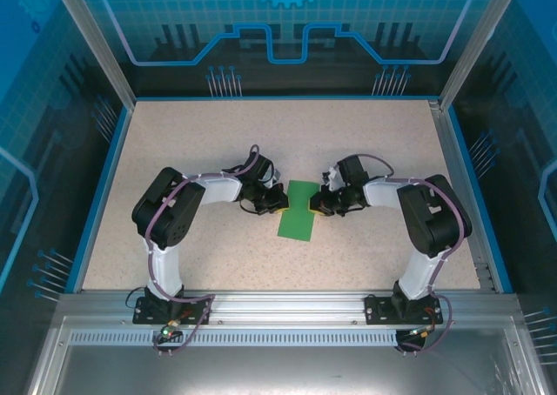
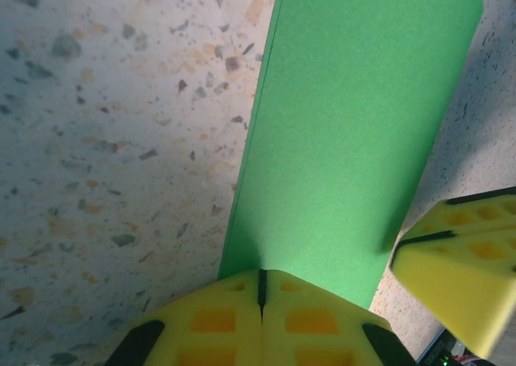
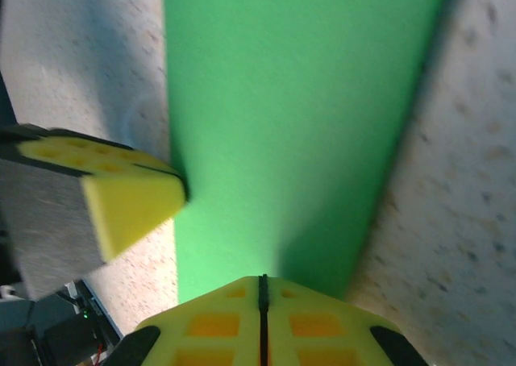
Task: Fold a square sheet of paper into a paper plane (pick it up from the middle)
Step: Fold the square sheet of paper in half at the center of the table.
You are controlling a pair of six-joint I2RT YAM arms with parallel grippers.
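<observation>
Left claw [image 2: 261, 292] and right claw [image 3: 262, 295] are pinched shut on the green paper [image 1: 297, 214]; it could be torn if pulled apart unevenly.

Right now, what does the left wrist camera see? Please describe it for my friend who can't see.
A bright green paper stretches away from the left gripper, whose yellow fingers are shut on its near edge. The right gripper, yellow too, sits at the paper's right side, and a speckled table lies underneath.

Top view high behind, facing down, wrist views close (sharing the sheet [image 2: 347, 140])
</observation>
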